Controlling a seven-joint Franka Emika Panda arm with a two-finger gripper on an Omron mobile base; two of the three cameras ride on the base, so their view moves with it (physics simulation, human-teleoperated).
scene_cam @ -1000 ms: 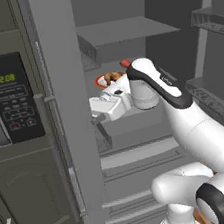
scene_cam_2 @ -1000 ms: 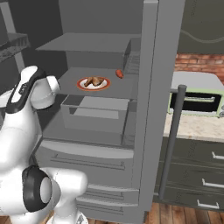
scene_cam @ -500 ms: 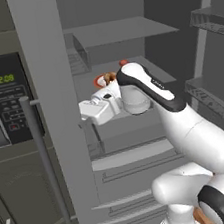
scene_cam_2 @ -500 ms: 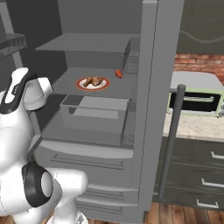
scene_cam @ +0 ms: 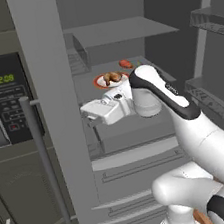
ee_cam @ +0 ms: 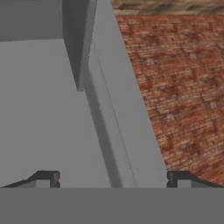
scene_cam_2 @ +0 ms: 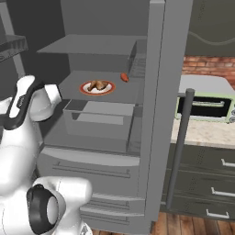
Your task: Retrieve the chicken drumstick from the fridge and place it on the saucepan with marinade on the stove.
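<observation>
Tool (scene_cam: 88,114) below-left of chicken drumstick (scene_cam: 111,77) — apart.

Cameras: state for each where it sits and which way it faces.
Left base view: behind the arm's left, facing the open tall grey steel fridge; white arm at right.
Right base view: behind its right, same fridge; arm at left.
Hand view: on the hand, facing the fridge door's edge; open pincer.
Both base views share the golden-brown chicken drumstick.

A rendered home kitchen — a tall grey steel fridge (scene_cam_2: 151,114) with open doors, a dark wall oven with green clock (scene_cam: 6,98), a pale green toaster oven (scene_cam_2: 204,105) on a kitchen counter, brick wall (scene_cam_2: 209,66) behind.
</observation>
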